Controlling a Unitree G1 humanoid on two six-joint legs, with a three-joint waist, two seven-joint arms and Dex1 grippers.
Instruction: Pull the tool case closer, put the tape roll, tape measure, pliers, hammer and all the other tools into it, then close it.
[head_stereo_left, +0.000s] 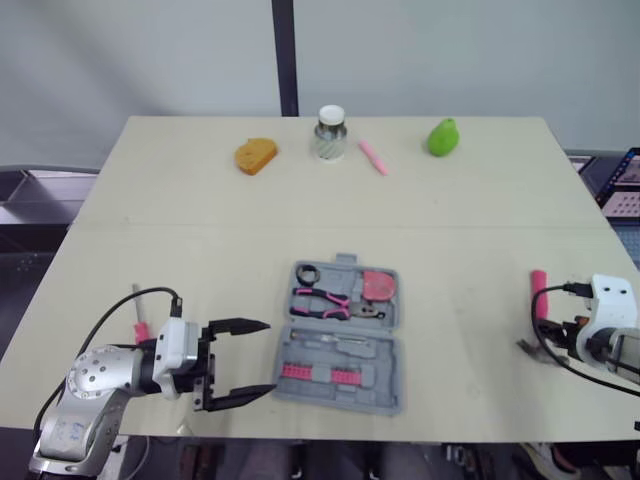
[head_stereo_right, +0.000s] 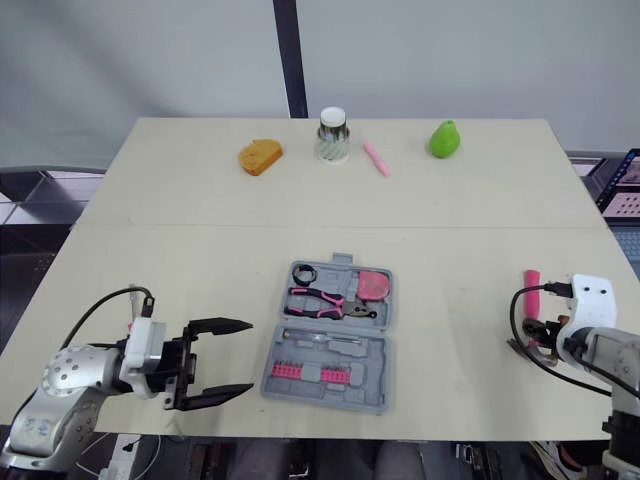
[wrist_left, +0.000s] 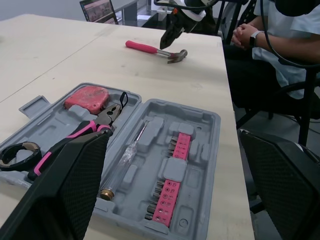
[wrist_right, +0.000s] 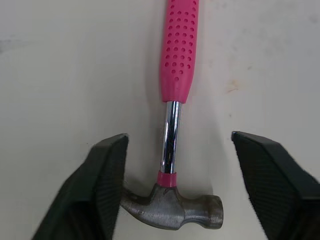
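Right wrist view: hammer is straddled by right gripper, jaws partly open; left gripper open beside tool case.

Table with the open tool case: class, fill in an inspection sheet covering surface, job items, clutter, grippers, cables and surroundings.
Surface: beige table with a seam across it.
Job's things: grey tool case lies open near the front edge, holding tape roll, pliers, tape measure and pink bits; hammer lies outside it, at the robot's right.
Clutter: orange lump, jar, pink stick and green pear-shaped thing along the far edge.
Grippers: left gripper open, beside the case; right gripper partly open, straddling the hammer's shaft.
Cables: black cable at the left wrist, another at the right.
Surroundings: grey wall, dark pole, seated person.
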